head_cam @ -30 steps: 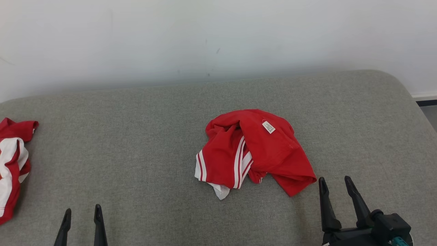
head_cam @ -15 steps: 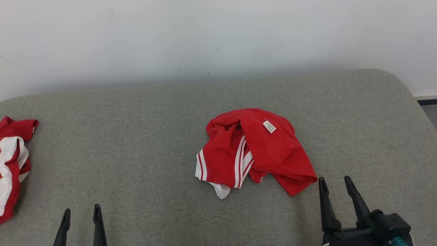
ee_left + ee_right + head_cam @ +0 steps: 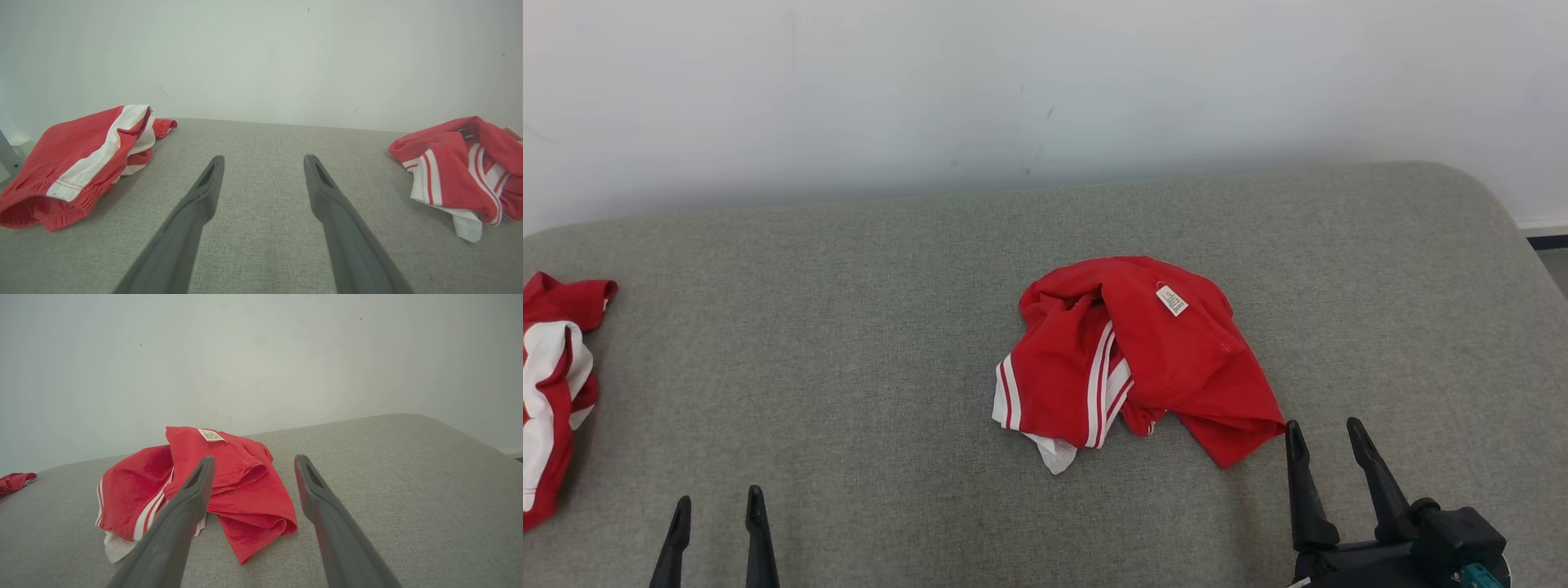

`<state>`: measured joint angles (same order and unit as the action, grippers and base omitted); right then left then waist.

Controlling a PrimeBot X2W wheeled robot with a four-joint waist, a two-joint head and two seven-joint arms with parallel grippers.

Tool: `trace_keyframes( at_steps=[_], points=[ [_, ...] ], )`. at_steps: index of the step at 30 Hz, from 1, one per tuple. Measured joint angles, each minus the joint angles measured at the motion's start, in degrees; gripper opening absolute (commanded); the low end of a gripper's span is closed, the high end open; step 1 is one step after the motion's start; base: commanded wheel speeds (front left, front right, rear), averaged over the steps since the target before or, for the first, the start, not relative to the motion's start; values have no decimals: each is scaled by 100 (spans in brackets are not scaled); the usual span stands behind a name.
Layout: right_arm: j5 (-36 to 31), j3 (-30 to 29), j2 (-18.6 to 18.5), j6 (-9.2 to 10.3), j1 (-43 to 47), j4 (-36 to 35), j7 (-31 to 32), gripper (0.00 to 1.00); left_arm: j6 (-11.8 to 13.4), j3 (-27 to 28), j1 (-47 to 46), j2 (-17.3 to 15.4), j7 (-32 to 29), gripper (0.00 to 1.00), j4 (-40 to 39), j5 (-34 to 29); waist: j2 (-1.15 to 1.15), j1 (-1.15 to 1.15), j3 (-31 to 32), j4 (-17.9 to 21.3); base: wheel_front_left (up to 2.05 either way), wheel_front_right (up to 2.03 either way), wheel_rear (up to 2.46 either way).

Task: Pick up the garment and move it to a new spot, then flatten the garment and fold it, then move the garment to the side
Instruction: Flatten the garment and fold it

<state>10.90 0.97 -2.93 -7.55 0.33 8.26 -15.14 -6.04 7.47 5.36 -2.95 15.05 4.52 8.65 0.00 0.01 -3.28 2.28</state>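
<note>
A crumpled red garment with white stripes and a small white label lies in a heap at the middle of the grey padded surface. The same garment sits just ahead and left of my right gripper, and the garment is at the far right in the left wrist view. My right gripper stands open just right of the garment's lower corner, not touching it. My left gripper is open at the lower left, well away from it, with nothing between its fingers.
A second red and white garment lies at the surface's left edge, also seen as a bunched garment in the left wrist view. A white wall rises behind. The surface rounds off at the right edge, with floor beyond.
The whole head view has shifted slightly, so the camera moved. The garment and both grippers keep their places; both grippers stay open.
</note>
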Motion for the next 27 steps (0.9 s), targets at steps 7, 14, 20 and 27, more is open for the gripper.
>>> trace_keyframes(
  at_steps=[7,14,20,27],
  points=[
    [22,-9,0,0,-3,-21,0,100,8,-3,-10,0,0,100,-1,11,0,0,-17,7,0,0,0],
    [58,-2,0,0,-99,-77,0,100,-43,-357,-367,2,0,100,144,78,0,0,-129,80,0,0,0],
    [74,47,1,0,-247,-74,0,100,-110,-851,-1227,-18,0,100,793,22,0,0,-273,264,0,0,0],
    [246,65,-1,0,-410,-48,0,100,-146,-1818,-1952,-194,0,100,1661,111,0,0,-497,718,0,0,0]
  ],
)
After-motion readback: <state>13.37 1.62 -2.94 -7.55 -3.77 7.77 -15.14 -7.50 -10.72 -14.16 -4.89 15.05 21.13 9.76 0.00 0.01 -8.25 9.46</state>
